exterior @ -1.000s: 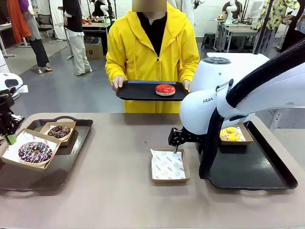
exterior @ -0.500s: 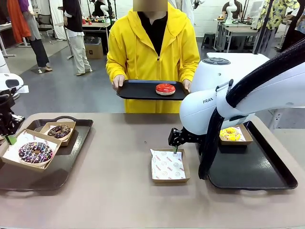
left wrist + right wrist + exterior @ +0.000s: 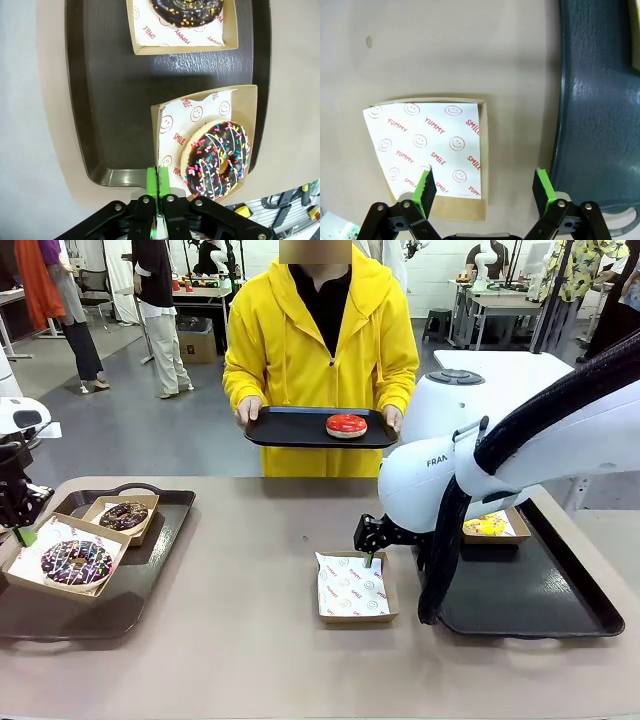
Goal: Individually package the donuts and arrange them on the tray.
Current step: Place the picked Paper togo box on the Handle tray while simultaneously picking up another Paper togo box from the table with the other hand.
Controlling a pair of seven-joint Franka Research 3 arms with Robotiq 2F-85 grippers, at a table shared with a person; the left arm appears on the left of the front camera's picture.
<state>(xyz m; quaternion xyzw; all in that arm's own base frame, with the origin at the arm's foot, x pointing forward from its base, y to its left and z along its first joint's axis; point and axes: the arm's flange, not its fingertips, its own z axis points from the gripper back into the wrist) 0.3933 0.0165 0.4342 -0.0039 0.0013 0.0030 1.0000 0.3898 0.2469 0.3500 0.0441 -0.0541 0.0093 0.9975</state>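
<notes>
In the front view, three of the four donuts are seen already boxed: the dark chocolate donut (image 3: 124, 515) and the sprinkled donut (image 3: 75, 562) sit in paper-lined boxes, the first on the left tray (image 3: 150, 575) and the second held up over it by the left claw, and the yellow donut (image 3: 484, 526) sits in a box on the right tray (image 3: 540, 605). The red donut (image 3: 346, 426) is left unpacked, lying on a small tray (image 3: 290, 430) held by the person across the table (image 3: 250, 640). An empty box (image 3: 352, 587) is laid ready between the two big trays, with the right claw (image 3: 370, 558) hanging over its far edge. The yellow donut is partly hidden by the right arm, and the left claw (image 3: 20, 532) is cut off at the picture's edge. In the left wrist view, the left claw is seen pinched tight on the edge of the sprinkled donut's box (image 3: 246, 107), one corner of which juts past the tray's rim. The dark chocolate donut is cut off at the top. In the right wrist view, the right claw is spread wide with nothing held, the empty box lying just below it, beside the right tray.
</notes>
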